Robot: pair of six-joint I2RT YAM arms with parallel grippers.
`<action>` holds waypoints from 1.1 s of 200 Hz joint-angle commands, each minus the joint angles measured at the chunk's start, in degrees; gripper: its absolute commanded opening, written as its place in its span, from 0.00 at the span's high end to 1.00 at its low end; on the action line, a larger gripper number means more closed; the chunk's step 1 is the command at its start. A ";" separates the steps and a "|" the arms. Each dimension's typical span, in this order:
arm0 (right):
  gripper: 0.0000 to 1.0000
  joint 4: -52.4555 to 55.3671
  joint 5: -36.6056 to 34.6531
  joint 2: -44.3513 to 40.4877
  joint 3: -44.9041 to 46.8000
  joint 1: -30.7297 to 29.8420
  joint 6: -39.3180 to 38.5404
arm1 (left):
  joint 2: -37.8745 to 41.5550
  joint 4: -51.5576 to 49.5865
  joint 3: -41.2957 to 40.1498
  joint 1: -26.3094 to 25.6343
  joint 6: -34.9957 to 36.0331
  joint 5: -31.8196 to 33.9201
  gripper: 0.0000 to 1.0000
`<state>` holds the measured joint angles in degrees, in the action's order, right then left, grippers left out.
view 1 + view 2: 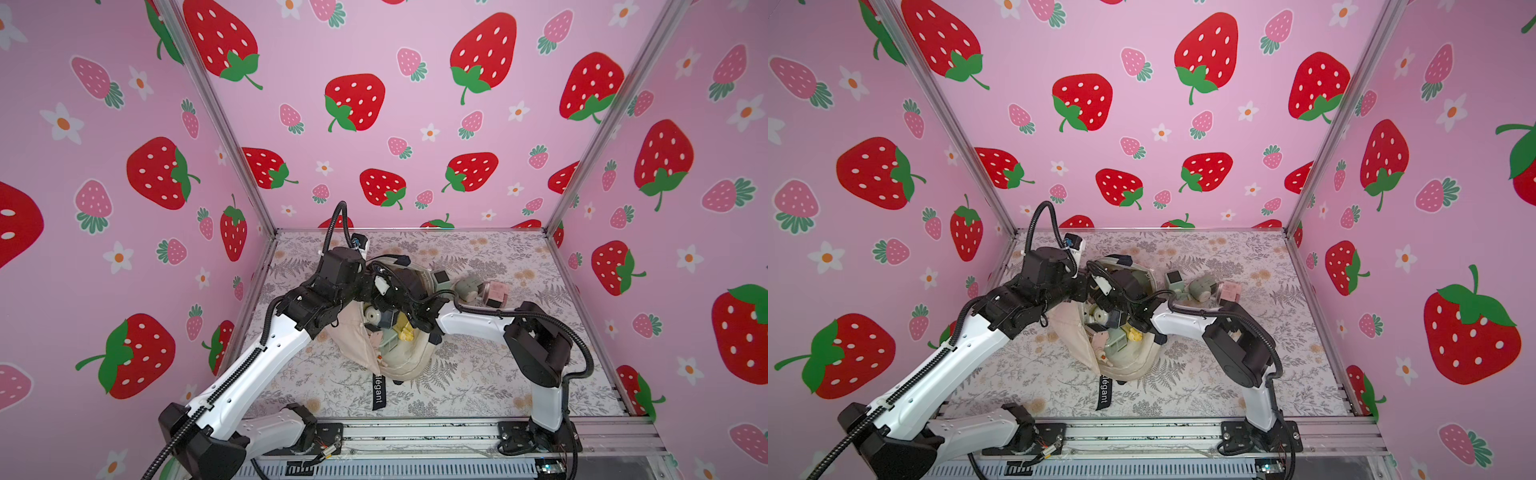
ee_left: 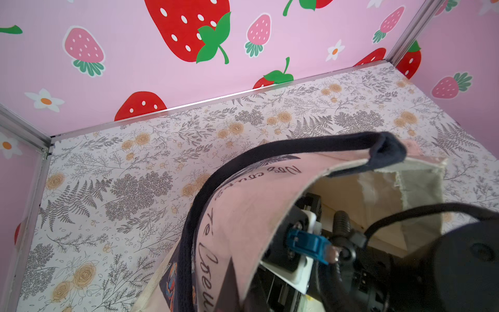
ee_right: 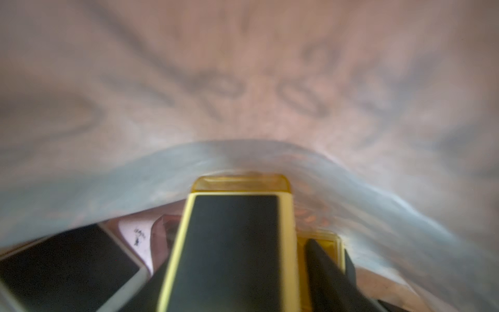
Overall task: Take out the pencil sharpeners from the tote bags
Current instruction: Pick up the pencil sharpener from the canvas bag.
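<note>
Task prob under halfway. Three sharpeners are out on the table (image 1: 478, 374), in a row just right of the tote bag (image 1: 353, 345), toward the far side. A sage green sharpener (image 1: 441, 279) w/ a dark window lies nearest the bag. A grey-green sharpener (image 1: 467, 289) lies on its side next to it, and a pink sharpener (image 1: 495, 294) is touching that one or nearly so.

The bag sits approx mid-table w/ its mouth gaping up and its black Elegant strap (image 1: 378, 392) trailing toward the near edge. Both top views show a jumble of sharpeners inside it (image 1: 388, 332): yellow, green, pale pink and grey at least. More may lie underneath, so no count is possible. Most of the work looks left to do.

The left claw (image 1: 368, 272) is at the bag's far-left rim, fingers together. In the left wrist view the cream rim and navy handle (image 2: 270, 146) stand raised close to the cam. So it looks pinched on the rim, holding the mouth open.

The right claw (image 3: 237, 259) is deep in the bag. In the right wrist view a yellow sharpener (image 3: 232, 227) w/ a dark window sits btwn the jaws, one black finger (image 3: 326, 270) against its side. The jaws are part-way apart, approx the sharpener's width. Whether they bite yet I can't tell, as the pic is blurred.
</note>
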<state>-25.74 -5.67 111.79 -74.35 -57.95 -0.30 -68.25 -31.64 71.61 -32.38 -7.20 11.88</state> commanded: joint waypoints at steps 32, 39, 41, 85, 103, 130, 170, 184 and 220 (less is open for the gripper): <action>0.59 -1.72 0.96 -8.59 9.28 0.20 -6.54 | -4.74 9.08 9.81 -0.70 1.66 -0.09 1.00; 0.61 -0.76 1.70 -10.13 10.14 0.06 -7.22 | -5.59 8.95 11.17 -0.74 1.95 -0.37 1.00; 0.61 -0.60 1.82 -10.59 10.42 0.04 -7.38 | -5.91 8.92 11.64 -0.75 1.93 -0.52 1.00; 0.64 3.16 7.78 -19.32 14.76 -0.05 -7.47 | -9.64 10.46 15.99 -0.67 6.12 -1.33 1.00; 0.64 4.28 11.36 -22.77 16.43 -0.14 -6.17 | -10.26 11.75 15.45 0.05 7.02 -1.14 1.00; 0.63 7.40 13.95 -27.73 17.63 -0.14 -5.69 | -10.62 12.65 15.75 2.50 6.13 -5.06 1.00; 0.63 9.60 16.22 -36.17 20.01 -0.11 -3.43 | -10.10 15.10 10.40 2.85 3.97 -6.82 1.00; 0.63 10.15 16.16 -39.52 21.32 -0.07 -2.29 | -10.64 13.99 10.47 2.90 3.98 -6.26 1.00; 0.63 11.62 7.61 -48.77 25.65 0.02 -2.10 | -10.59 14.32 9.69 3.41 4.21 -2.08 1.00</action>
<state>-14.37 8.25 68.90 -50.87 -57.76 -2.61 -80.20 -26.72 80.93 -29.45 -3.20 7.68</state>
